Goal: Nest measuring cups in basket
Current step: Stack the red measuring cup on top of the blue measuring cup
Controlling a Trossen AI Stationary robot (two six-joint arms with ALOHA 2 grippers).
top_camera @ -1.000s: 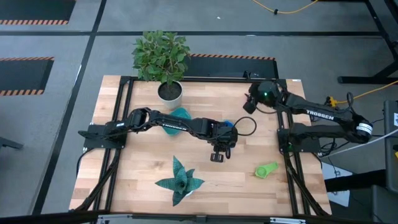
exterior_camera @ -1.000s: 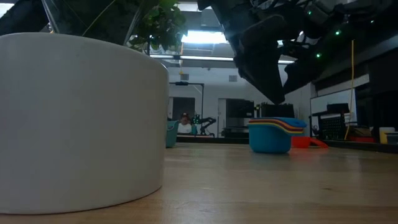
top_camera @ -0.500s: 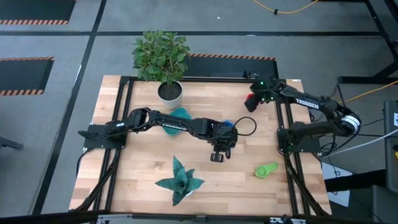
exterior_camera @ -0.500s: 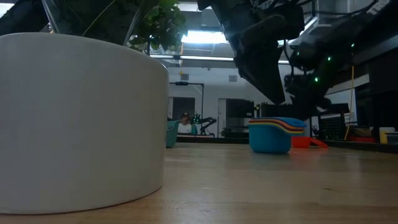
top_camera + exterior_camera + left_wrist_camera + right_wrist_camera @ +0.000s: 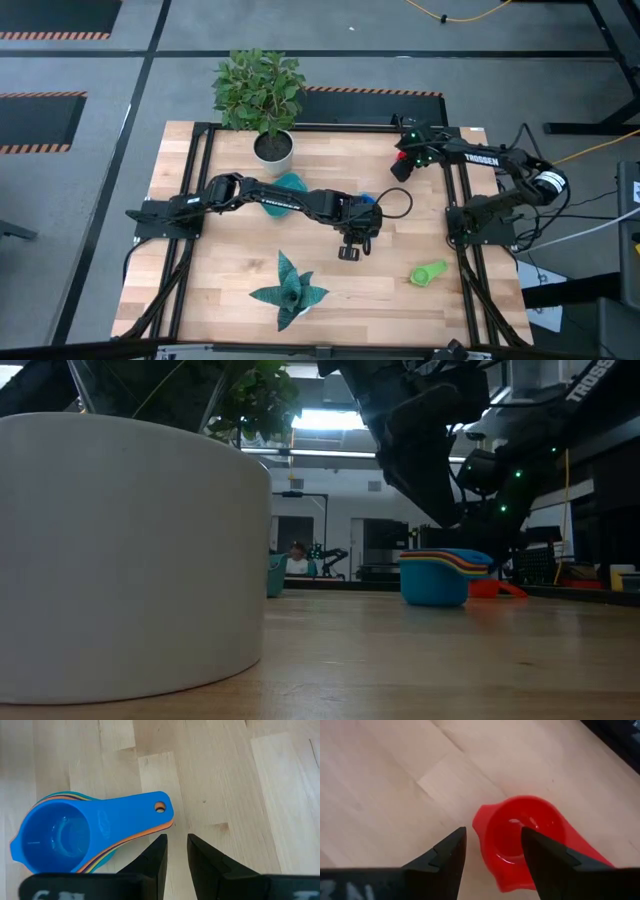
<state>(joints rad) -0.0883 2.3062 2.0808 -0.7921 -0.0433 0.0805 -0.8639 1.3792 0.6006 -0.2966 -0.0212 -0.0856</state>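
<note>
Right gripper (image 5: 492, 852) hangs with jaws spread over the red cup (image 5: 530, 837) at the table's far right corner — nothing held. Left gripper (image 5: 176, 855), fingers narrowly parted and empty, sits beside the handle of the nested cups (image 5: 75, 837); the green cup (image 5: 428, 272) lies apart.

Grey floor (image 5: 90, 80), hazard-striped tape (image 5: 40, 95), bright ceiling light (image 5: 325, 420).

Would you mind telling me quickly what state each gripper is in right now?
Left gripper: open a little, holding nothing, beside the stacked cups.
Right gripper: open, holding nothing, over the red cup.
</note>
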